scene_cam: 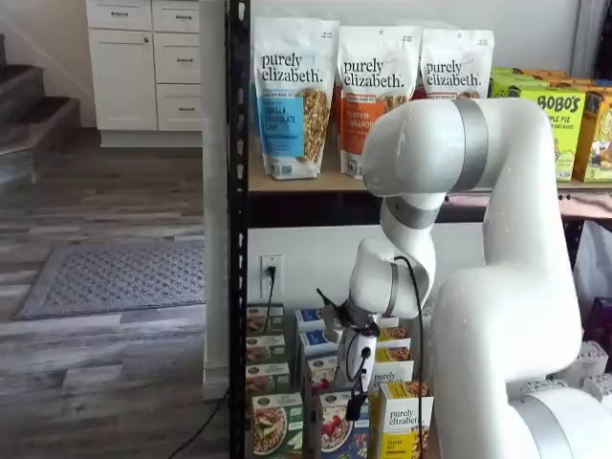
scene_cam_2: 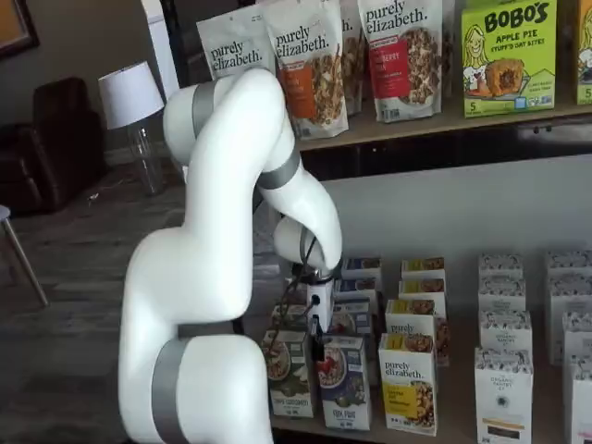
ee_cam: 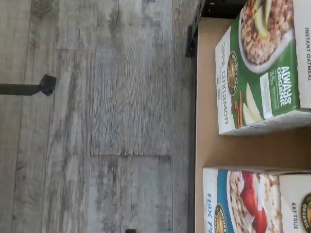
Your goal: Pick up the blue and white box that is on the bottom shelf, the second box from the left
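Note:
The blue and white box [ee_cam: 252, 204] stands at the front of the bottom shelf [ee_cam: 209, 145], with a bowl of cereal and red berries pictured on it. It shows in both shelf views [scene_cam: 335, 427] [scene_cam_2: 344, 393], between the green-and-white carton [scene_cam: 277, 426] [scene_cam_2: 289, 375] and the yellow-and-white carton [scene_cam: 406, 430] [scene_cam_2: 407, 379]. My gripper [scene_cam: 355, 406] [scene_cam_2: 317, 347] hangs just above and in front of the blue box's top. Its black fingers show side-on, so I cannot tell whether there is a gap. They hold nothing.
More rows of the same cartons stand behind the front ones. White cartons [scene_cam_2: 504, 388] stand to the right. Tall granola bags [scene_cam: 295, 96] fill the upper tier. A black steel post [scene_cam: 237, 239] stands left of the cartons. Grey wood floor [ee_cam: 97, 121] lies in front.

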Robot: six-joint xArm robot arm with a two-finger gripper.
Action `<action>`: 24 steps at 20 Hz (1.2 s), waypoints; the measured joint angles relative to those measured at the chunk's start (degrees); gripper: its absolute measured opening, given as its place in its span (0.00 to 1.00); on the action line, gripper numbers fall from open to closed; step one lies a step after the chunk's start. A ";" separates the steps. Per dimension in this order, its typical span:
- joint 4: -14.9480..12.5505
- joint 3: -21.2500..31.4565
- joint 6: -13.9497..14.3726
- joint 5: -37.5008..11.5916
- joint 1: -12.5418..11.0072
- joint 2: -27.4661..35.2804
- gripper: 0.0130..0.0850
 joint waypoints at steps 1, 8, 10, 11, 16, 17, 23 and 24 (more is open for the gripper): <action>0.78 -0.14 -0.68 0.40 0.00 0.00 1.00; 3.58 -0.31 -2.76 0.59 0.33 -0.18 1.00; 5.83 0.42 -4.64 -1.72 0.63 -0.21 1.00; 7.37 0.83 -5.90 -3.21 0.84 -0.20 1.00; 11.99 1.26 -10.13 -7.31 1.18 0.95 1.00; 11.69 1.03 -9.99 -7.47 1.08 1.33 1.00; 13.22 -0.92 -11.76 -8.07 0.81 3.66 1.00; 13.52 -1.40 -12.08 -8.03 0.74 4.08 1.00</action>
